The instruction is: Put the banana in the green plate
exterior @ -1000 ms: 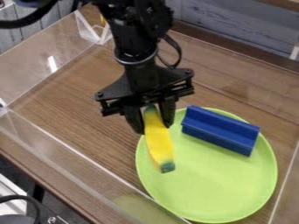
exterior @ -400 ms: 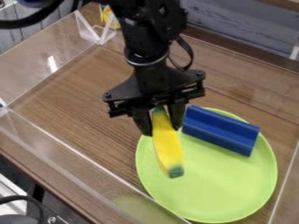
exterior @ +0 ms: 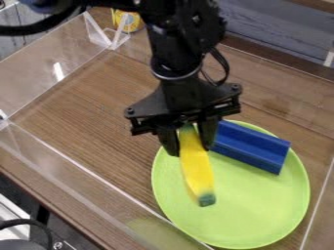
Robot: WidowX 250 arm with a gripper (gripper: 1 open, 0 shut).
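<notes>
My gripper points down and is shut on the upper end of the banana. The yellow toy banana hangs tilted from the black fingers, its dark lower tip low over the middle of the green plate. I cannot tell whether that tip touches the plate. The lime-green plate lies at the lower right of the wooden table. The gripper stands over the plate's upper left part.
A blue rectangular block lies on the plate's upper right part, close beside the gripper. Clear plastic walls enclose the wooden surface. A yellow object sits behind the arm at the top.
The gripper has carried the banana to the right and slightly down in the view, from the plate's left edge to over its middle. The block has not moved.
</notes>
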